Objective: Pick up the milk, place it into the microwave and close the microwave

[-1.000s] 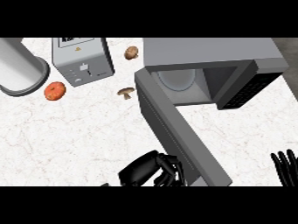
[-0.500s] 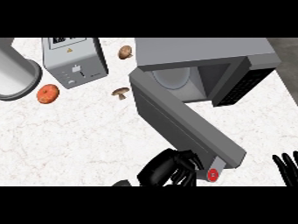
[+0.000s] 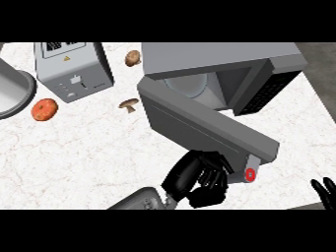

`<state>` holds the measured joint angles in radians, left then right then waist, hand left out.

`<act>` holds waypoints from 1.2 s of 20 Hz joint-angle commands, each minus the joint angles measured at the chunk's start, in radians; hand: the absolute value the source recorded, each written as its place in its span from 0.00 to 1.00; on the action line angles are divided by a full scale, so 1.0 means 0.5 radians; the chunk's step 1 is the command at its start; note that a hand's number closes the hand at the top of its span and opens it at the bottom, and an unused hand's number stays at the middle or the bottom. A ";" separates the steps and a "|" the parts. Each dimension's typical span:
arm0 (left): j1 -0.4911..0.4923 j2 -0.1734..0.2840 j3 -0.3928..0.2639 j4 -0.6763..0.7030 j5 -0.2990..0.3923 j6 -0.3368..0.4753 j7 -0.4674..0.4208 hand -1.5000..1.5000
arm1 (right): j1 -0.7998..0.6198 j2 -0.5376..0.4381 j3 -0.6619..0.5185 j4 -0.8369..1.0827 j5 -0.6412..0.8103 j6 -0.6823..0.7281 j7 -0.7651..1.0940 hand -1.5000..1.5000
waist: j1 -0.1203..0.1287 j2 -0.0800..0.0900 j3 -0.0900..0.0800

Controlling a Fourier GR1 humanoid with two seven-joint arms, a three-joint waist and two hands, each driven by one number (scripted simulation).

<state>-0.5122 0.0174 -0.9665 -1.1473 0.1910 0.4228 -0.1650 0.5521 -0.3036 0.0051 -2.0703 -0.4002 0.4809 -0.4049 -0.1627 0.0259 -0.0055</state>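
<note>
The grey microwave (image 3: 221, 64) stands at the back right of the counter, its door (image 3: 199, 123) swung partly out toward the front. A red mark (image 3: 250, 173) shows on the door's outer end. My left hand (image 3: 198, 178) lies against the outer face of the door near that free end, fingers relaxed and holding nothing. A pale round plate (image 3: 185, 86) shows inside the cavity. No milk is visible in the head view. My right hand (image 3: 333, 192) rests open at the lower right edge, fingers up.
A grey toaster (image 3: 74, 71) stands at the back left, next to a large grey cylinder (image 3: 3, 93). A reddish round fruit (image 3: 45, 109) and two mushrooms (image 3: 129, 104) (image 3: 132, 57) lie on the white marble counter (image 3: 68, 157). The counter ends just right of the microwave.
The door has swung further toward the microwave's front. My left hand has moved up and right along with the door's end. The right hand stays low at the right.
</note>
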 commanded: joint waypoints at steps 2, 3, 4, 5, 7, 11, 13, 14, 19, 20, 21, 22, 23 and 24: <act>-0.268 -0.033 0.057 0.062 0.198 0.170 -0.041 1.00 | 0.020 -0.020 0.016 -0.141 -0.067 -0.044 0.126 0.00 | -0.037 0.009 -0.003; -0.285 -0.033 0.084 0.105 0.230 0.178 -0.079 1.00 | 0.035 -0.028 0.015 -0.173 -0.067 -0.046 0.137 0.00 | -0.060 0.016 -0.006; -0.342 -0.033 0.100 0.141 0.263 0.199 -0.043 1.00 | 0.036 -0.007 0.041 -0.190 -0.087 -0.066 0.161 0.00 | -0.059 0.018 -0.004; -0.383 -0.034 0.098 0.154 0.273 0.230 -0.076 1.00 | 0.027 -0.031 0.008 -0.215 -0.123 -0.073 0.188 0.00 | -0.053 0.017 -0.004; -0.453 -0.034 0.121 0.213 0.353 0.223 -0.095 1.00 | 0.027 -0.040 0.016 -0.232 -0.133 -0.074 0.210 0.00 | -0.071 0.026 -0.004; -0.591 -0.035 0.160 0.351 0.492 0.218 -0.102 1.00 | 0.044 -0.065 -0.016 -0.286 -0.188 -0.100 0.272 0.00 | -0.093 0.034 -0.001; -0.669 -0.035 0.217 0.380 0.582 0.213 -0.116 1.00 | 0.042 -0.070 -0.007 -0.325 -0.207 -0.126 0.317 0.00 | -0.104 0.040 -0.001; -0.697 -0.035 0.226 0.422 0.603 0.227 -0.128 1.00 | 0.045 -0.058 0.009 -0.345 -0.226 -0.138 0.331 0.00 | -0.119 0.046 -0.001; -0.801 -0.035 0.317 0.553 0.792 0.220 -0.218 1.00 | 0.008 -0.087 -0.032 -0.376 -0.264 -0.162 0.373 0.00 | -0.141 0.061 0.003; -0.806 -0.035 0.333 0.607 0.811 0.179 -0.256 1.00 | 0.011 -0.107 -0.058 -0.399 -0.267 -0.167 0.387 0.00 | -0.148 0.069 0.002; -0.859 -0.035 0.328 0.603 0.833 0.212 -0.250 1.00 | -0.029 -0.129 -0.039 -0.404 -0.262 -0.165 0.420 0.00 | -0.147 0.074 0.002; -0.863 -0.035 0.356 0.643 0.868 0.183 -0.271 1.00 | -0.013 -0.111 -0.046 -0.423 -0.307 -0.174 0.413 0.00 | -0.170 0.079 0.002; -0.861 -0.035 0.356 0.671 0.904 0.179 -0.290 1.00 | -0.044 -0.128 -0.073 -0.416 -0.301 -0.179 0.416 0.00 | -0.155 0.079 0.004; -0.902 -0.035 0.359 0.671 0.941 0.166 -0.282 1.00 | -0.041 -0.105 -0.058 -0.381 -0.296 -0.183 0.405 0.00 | -0.169 0.077 0.007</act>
<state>-0.8931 -0.0002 -0.8278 -0.8652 0.6055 0.5194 -0.2823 0.5439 -0.3567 -0.0181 -2.2638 -0.5363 0.3979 -0.2100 -0.2352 0.0595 -0.0038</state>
